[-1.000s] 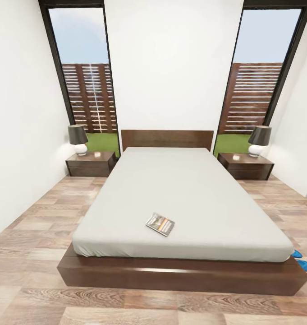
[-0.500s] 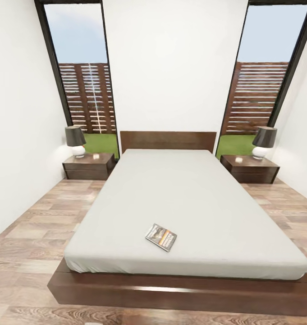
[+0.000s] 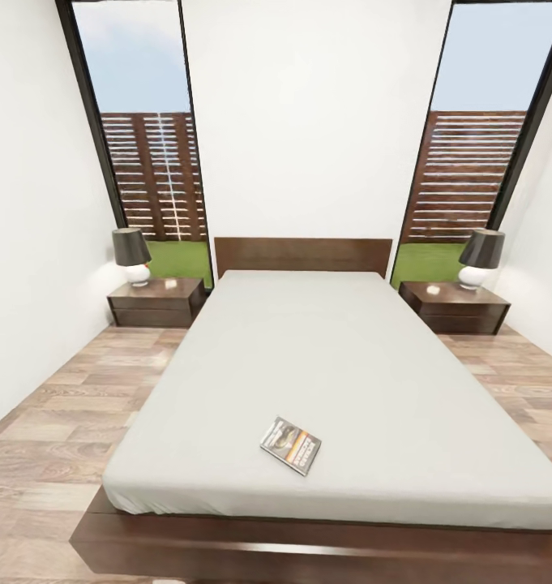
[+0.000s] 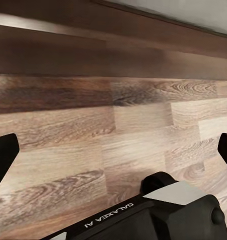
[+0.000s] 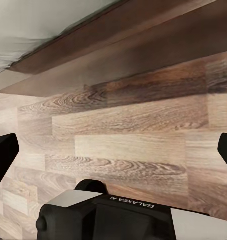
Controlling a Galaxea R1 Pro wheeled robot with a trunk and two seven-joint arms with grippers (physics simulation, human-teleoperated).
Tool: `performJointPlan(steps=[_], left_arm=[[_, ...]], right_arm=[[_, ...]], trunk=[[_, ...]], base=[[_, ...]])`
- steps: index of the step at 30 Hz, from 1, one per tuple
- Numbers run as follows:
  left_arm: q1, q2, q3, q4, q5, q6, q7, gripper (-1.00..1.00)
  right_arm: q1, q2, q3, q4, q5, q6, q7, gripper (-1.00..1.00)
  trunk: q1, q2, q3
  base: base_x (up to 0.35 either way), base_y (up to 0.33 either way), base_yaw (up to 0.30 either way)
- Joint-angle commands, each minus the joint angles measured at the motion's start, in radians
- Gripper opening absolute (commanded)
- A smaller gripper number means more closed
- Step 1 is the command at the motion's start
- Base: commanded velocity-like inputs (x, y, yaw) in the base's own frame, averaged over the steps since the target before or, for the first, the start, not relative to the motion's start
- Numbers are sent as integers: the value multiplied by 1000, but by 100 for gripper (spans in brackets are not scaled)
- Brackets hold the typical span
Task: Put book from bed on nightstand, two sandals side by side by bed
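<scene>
Left gripper [image 4: 113,150] spread wide, empty, facing floor planks [image 4: 68,165] by bed frame [image 4: 93,50]. Book [image 3: 291,444] lower centre on bed [image 3: 332,365], long axis tilted toward lower right. Right gripper [image 5: 113,150] likewise wide, empty. You judge neither arm clearly nearer

A small dark paperback book [image 3: 291,445] with an orange band is seen lying flat near the foot of the pale grey mattress of the dark-framed wooden bed [image 3: 332,373]. Low dark brown nightstands [image 3: 155,302] [image 3: 454,307], each topped by a dark-shaded lamp, are placed at either side of the headboard.
</scene>
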Motion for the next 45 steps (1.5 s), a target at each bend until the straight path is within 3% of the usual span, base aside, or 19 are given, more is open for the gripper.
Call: performJointPlan(steps=[1, 12, 45], left_arm=[[-1, 0, 6, 1, -11, -8, -1, 100], [-1, -1, 5, 1, -11, -6, 0, 100], [-1, -4, 4, 1, -12, -5, 0, 100]], right_arm=[[-1, 0, -6, 1, 5, -1, 3, 100], [-1, 0, -6, 1, 5, -1, 3, 100], [-1, 0, -6, 1, 5, -1, 4, 100]], trunk=[[0, -1, -1], [0, -1, -1], [-126, 230, 102]], base=[[15, 0, 0], [3, 0, 0], [0, 0, 0]])
